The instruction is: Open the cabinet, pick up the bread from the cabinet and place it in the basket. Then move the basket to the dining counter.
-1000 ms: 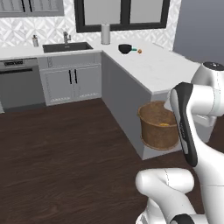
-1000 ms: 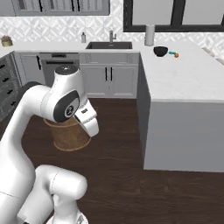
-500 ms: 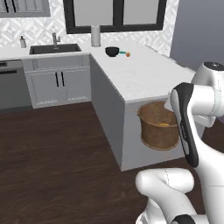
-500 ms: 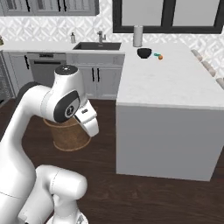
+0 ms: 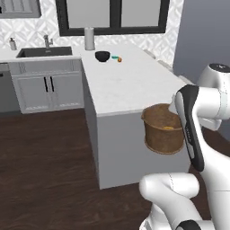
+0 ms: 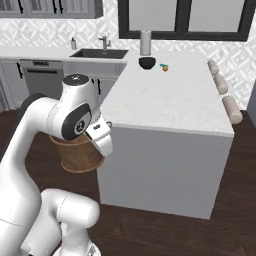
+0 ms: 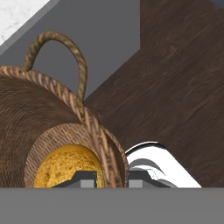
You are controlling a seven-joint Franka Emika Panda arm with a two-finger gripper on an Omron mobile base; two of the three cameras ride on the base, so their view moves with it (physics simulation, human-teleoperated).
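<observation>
The round brown woven basket (image 5: 162, 131) hangs in the air beside the near end of the dining counter (image 5: 130, 83), level with its grey side panel. My gripper (image 7: 111, 178) is shut on the basket's rim (image 7: 103, 144), one fingertip inside and one outside. The golden bread (image 7: 65, 168) lies on the basket's bottom, and a sliver of the bread (image 5: 167, 128) shows over the rim. From the right, my arm covers part of the basket (image 6: 80, 156), which is left of the counter's (image 6: 170, 102) end panel. The grey upper cabinet (image 5: 18, 8) is at the far left.
A black bowl (image 5: 102, 56), a grey cylinder (image 5: 90, 38) and small orange bits (image 5: 119, 59) sit at the counter's far end. Sink (image 5: 44, 51) and grey cabinet doors are at the back left. Stools (image 6: 227, 97) line the counter's right side. Dark wood floor (image 5: 45, 157) lies open to the left.
The whole picture has shifted: the base has driven, and the dining counter now stands closer and more central. The basket stays in my gripper, unchanged relative to the arm.
</observation>
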